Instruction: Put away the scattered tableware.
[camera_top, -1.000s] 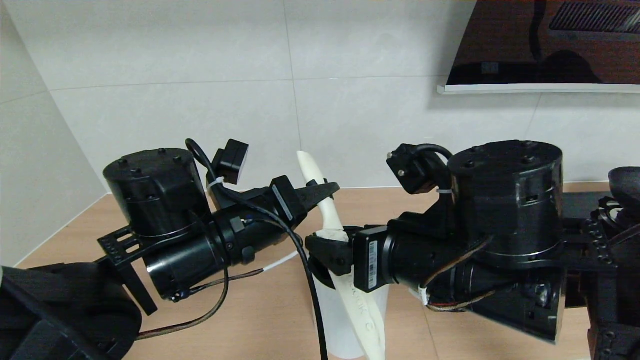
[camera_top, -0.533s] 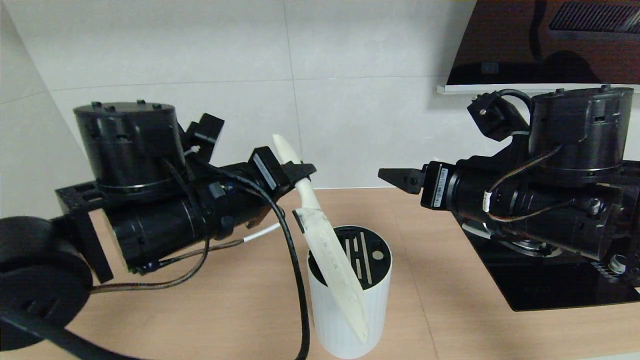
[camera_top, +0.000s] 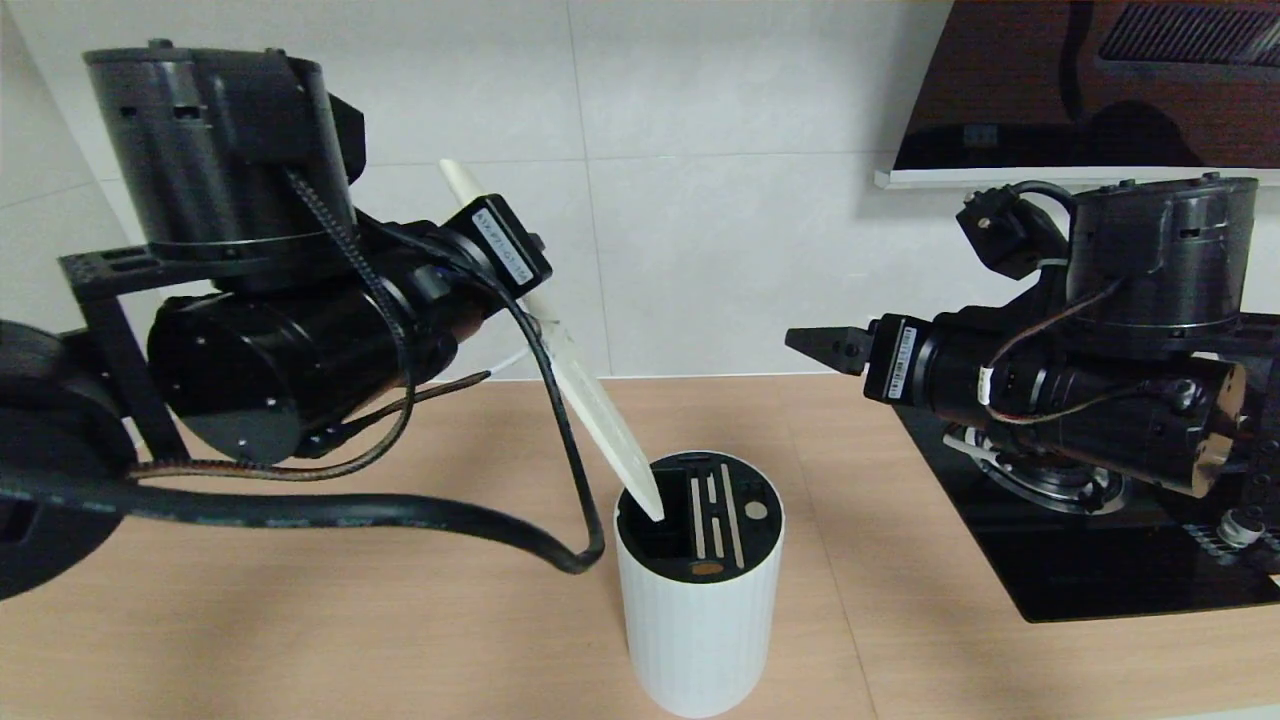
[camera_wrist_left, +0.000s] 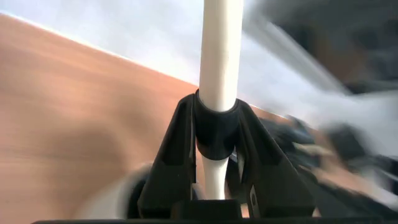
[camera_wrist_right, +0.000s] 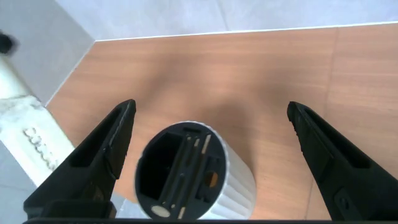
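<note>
Pale wooden counter under white wall tiles. Upright on it near 6 o'clock in the head view: white ribbed knife block with a black slotted top. Clamped by its handle in the left gripper, at 10 o'clock from the block: white knife, tilted, handle end high toward 11 o'clock, blade tip down at the block's large opening on its 9 o'clock side; inside or just above it, impossible to tell. Right gripper spread wide, holding nothing, hovering at 2 o'clock from the block, well apart from it. Black cooktop at 3 o'clock, range hood at 1 o'clock.
</note>
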